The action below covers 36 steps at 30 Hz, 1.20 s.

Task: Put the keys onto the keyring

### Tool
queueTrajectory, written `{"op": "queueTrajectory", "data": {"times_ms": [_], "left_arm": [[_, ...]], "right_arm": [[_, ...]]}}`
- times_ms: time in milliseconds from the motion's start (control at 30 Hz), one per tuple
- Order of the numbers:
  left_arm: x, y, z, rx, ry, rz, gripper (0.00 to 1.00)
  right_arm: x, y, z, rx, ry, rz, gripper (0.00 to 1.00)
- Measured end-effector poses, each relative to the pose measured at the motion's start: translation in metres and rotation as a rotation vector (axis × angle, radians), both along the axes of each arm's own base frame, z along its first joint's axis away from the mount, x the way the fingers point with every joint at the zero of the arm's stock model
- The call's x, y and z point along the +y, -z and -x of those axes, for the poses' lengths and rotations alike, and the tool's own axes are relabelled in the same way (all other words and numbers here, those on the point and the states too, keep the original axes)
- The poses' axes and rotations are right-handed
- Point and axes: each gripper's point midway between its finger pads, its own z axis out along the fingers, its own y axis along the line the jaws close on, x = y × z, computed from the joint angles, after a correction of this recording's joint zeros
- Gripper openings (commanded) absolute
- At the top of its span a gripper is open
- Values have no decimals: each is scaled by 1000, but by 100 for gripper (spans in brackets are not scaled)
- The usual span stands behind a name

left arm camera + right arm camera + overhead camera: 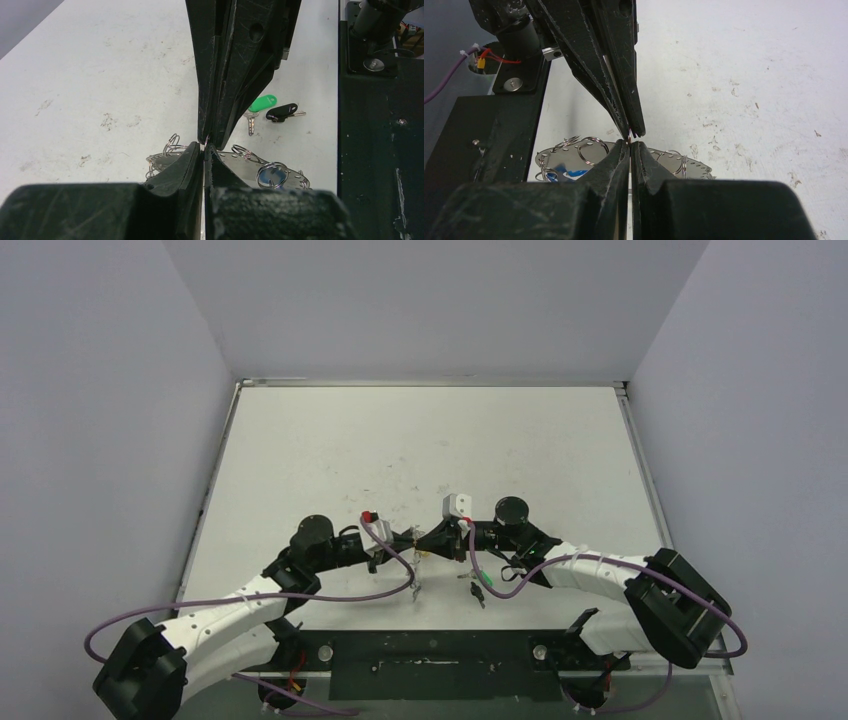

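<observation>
Left gripper point(204, 149) and right gripper point(630, 146), both closed, touch tips; the keys point(263, 103) lie just beside.

the white table point(420, 440) is matt and scuffed, with dark smudges scattered across its middle. towards its near edge two keys lie just beside each other: a green-headed key point(262, 103) and a black-headed key point(281, 112). near them a flat silvery plate point(240, 167) with small holes along its rim is held above the surface by both grippers, with small split rings point(592, 150) threaded through it (a bit of blue point(272, 176) shows inside one ring). a black base plate point(430, 655) runs along the near edge.
</observation>
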Motion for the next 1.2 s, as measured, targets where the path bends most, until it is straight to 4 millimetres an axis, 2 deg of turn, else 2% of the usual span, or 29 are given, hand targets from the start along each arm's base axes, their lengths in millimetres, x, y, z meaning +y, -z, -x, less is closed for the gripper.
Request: {"op": "queueTrajectory", "data": {"times_ms": [67, 167, 267, 367, 533, 700, 933, 1033, 1133, 1200], "left_arm": [[0, 1, 0, 2, 2, -3, 0], [0, 2, 0, 2, 4, -8, 17], [0, 3, -1, -2, -1, -17, 23], [3, 4, -2, -4, -12, -26, 23], [6, 1, 1, -13, -17, -27, 15], [6, 0, 0, -14, -18, -25, 13], [3, 18, 0, 32, -3, -62, 11], [2, 19, 0, 36, 0, -64, 13], [2, 18, 0, 30, 0, -59, 21], [2, 16, -1, 29, -1, -55, 21]], "right_arm": [[0, 1, 0, 2, 0, 2, 0], [0, 2, 0, 5, 0, 5, 0], [0, 2, 1, 6, -3, 5, 0], [0, 2, 2, 7, -8, 4, 0], [0, 2, 2, 7, -8, 4, 0], [0, 2, 2, 7, -8, 4, 0], [0, 1, 2, 8, -8, 3, 0], [0, 2, 2, 8, -7, 4, 0], [0, 2, 2, 8, -7, 4, 0], [0, 2, 2, 8, -7, 4, 0]]}}
